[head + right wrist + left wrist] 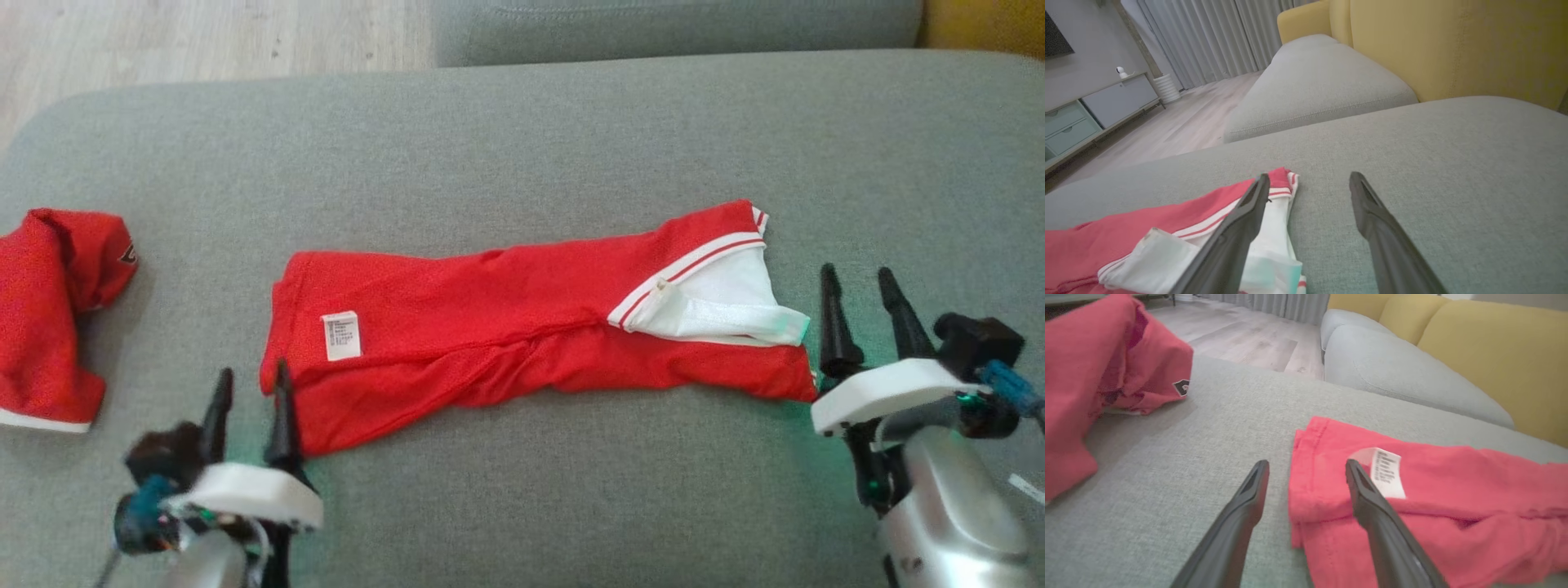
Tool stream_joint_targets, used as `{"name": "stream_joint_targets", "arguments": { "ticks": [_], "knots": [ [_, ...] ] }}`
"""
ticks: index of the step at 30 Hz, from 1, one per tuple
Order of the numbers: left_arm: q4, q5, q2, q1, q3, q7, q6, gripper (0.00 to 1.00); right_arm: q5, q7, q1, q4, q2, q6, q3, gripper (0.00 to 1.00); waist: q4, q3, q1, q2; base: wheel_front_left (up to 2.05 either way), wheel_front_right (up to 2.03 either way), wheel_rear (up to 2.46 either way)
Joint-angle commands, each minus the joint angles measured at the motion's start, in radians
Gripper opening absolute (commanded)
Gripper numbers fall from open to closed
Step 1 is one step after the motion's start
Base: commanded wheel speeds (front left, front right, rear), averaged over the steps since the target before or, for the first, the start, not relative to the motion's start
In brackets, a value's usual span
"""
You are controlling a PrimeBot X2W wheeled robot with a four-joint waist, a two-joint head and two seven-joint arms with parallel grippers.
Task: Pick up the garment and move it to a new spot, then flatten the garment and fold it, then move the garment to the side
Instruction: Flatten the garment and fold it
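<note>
Two red garments on one wide grey sofa cushion (522,139). A second grey cushion (1314,81) sits behind it, a yellow backrest (1453,49) beyond, and pale wood floor (204,37) at far left.

The garment (490,327), a red mesh shirt, lies mid-cushion as a long band running left to right across my head view. It is folded lengthwise and rumpled along the near edge.

The other red garment (49,318) is bunched at the cushion's left end, well apart from the shirt. It has a small dark patch (1182,387) on one corner.

Left jaws: open, holding nothing, at the shirt's near-left corner. In the left wrist view one finger (1372,506) overlies the hem just beside the white label (340,335), and the other is over bare cushion. I can't tell whether either touches cloth.

Right jaws: open, empty, just beside the shirt's right end. The right wrist view puts one finger (1241,220) over the white sleeve (718,302) and its partner over bare grey fabric.

Sleeve: at the shirt's right end, bordered by red-and-white stripe trim (694,261), doubled over on itself.

Label: on the shirt's left end, print side up, text too small to read.
</note>
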Motion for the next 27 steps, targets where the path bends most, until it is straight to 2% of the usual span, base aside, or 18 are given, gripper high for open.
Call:
{"name": "stream_joint_targets", "arguments": {
  "ticks": [1,5,10,19,27],
  "knots": [
    [-0.072,0.106,-0.002,0.03,0.052,-0.009,0.022,1.0,-0.047,-0.011,0.014,-0.051,0.03,-0.001,-0.002,1.0,-0.002,-0.013,0.0,-0.0001,0.0,0.0,0.0],
    [-0.168,0.261,-0.04,0.111,0.087,-0.01,0.043,1.0,-0.102,-0.011,0.075,-0.084,0.069,-0.001,-0.051,1.0,-0.002,-0.045,0.0,-0.0001,0.0,0.0,0.0],
    [-0.217,0.348,-0.083,0.201,0.104,-0.01,0.028,1.0,-0.114,-0.011,0.139,-0.076,0.088,-0.001,-0.067,1.0,-0.005,-0.081,0.0,-0.0001,0.0,0.0,0.0],
    [-0.234,0.388,-0.106,0.222,0.118,-0.01,0.0,1.0,-0.082,-0.011,0.129,-0.059,0.09,-0.001,-0.026,1.0,-0.007,-0.07,0.0,-0.0001,0.0,0.0,0.0],
    [-0.197,0.365,-0.111,0.161,0.087,-0.01,-0.029,1.0,-0.135,-0.011,-0.012,0.036,0.09,-0.001,-0.017,1.0,0.035,0.009,0.0,-0.0001,0.0,0.0,0.0]
  ]
}}
